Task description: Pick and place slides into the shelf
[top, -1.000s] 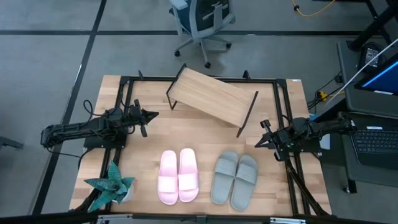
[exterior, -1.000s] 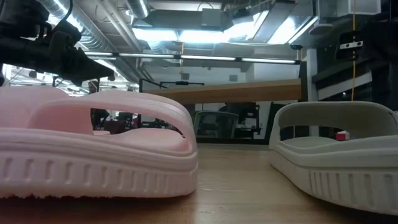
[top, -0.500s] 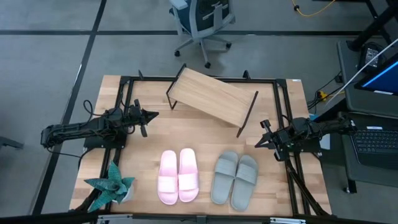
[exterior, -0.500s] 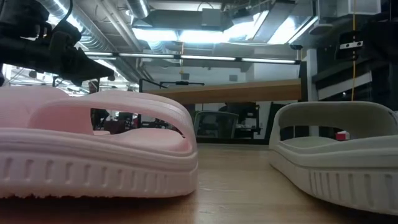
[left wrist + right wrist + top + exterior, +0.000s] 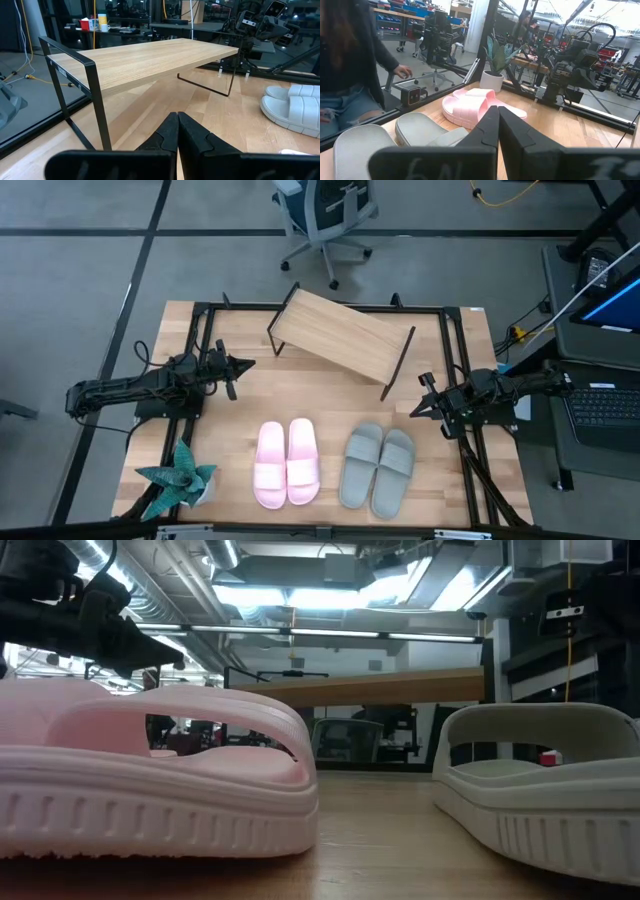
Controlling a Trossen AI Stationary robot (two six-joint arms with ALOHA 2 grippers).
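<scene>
Potted plant [image 5: 178, 480] at table's [image 5: 330, 395] front-left corner; office chair [image 5: 325, 215] behind, laptop [image 5: 605, 405] right.

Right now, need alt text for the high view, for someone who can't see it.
Overhead: an empty slanted shelf at the table's far side, a pink pair of slides and a grey-green pair side by side near the front edge. The left gripper and right gripper wait at either side, jaws shut, holding nothing.

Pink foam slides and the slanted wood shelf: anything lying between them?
Nothing. In the high view, only bare wooden tabletop separates the pale pink foam slides from the slanted light wood shelf.
</scene>
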